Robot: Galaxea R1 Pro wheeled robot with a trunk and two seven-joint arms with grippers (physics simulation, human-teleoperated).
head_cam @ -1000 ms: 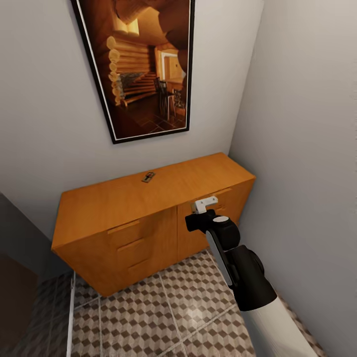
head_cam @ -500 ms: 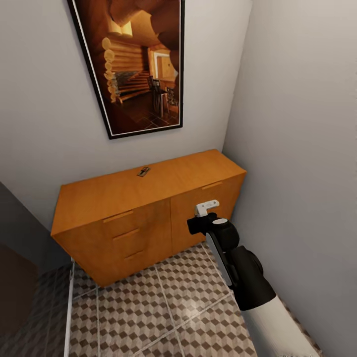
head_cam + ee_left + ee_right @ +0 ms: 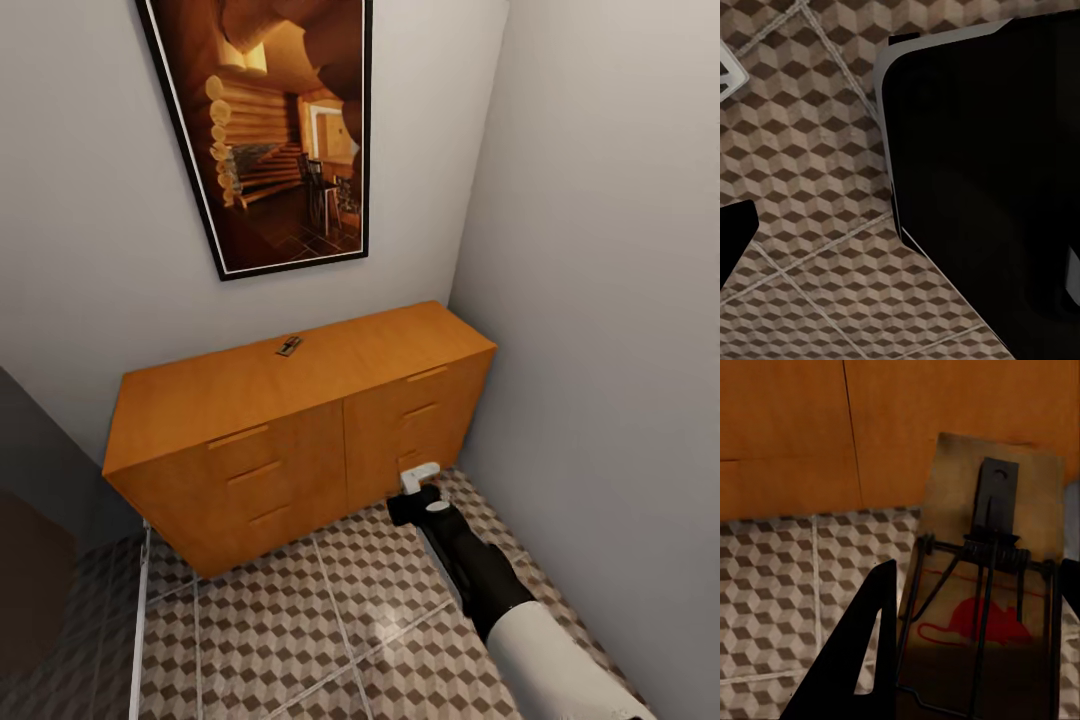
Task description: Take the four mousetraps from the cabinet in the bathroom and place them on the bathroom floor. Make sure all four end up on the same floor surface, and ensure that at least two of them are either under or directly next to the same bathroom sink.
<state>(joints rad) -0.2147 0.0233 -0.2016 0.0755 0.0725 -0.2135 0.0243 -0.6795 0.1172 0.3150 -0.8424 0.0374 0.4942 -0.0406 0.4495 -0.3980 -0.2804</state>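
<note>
Grey-white walls meet in the corner ahead of you, and the bathroom floor (image 3: 300, 620) spreads below in brown, beige and white cube-print tiles with pale grout. Against the back wall stands the cabinet (image 3: 300, 420), orange-brown wood with slim bar handles, its drawers closed. Above it hangs a black-framed picture (image 3: 270, 130) of a log-walled interior; no writing can be read on it.

Your right arm (image 3: 500, 600) reaches down toward the foot of the cabinet's right half. At its tip, the right gripper (image 3: 975, 660) pinches a mousetrap (image 3: 982, 585) between its dark fingers (image 3: 862, 652). In the right wrist view you see that trap's wooden board, black wire spring and bar, and a red mouse silhouette printed on it; no lettering shows. The trap is held well above the tiles, close to the cabinet front.

A second mousetrap (image 3: 289, 346) lies on the cabinet top near the back wall, small and dark.

In the left wrist view, dark robot casing (image 3: 990, 180) hangs over the tiles; you cannot tell how the left gripper stands.
</note>
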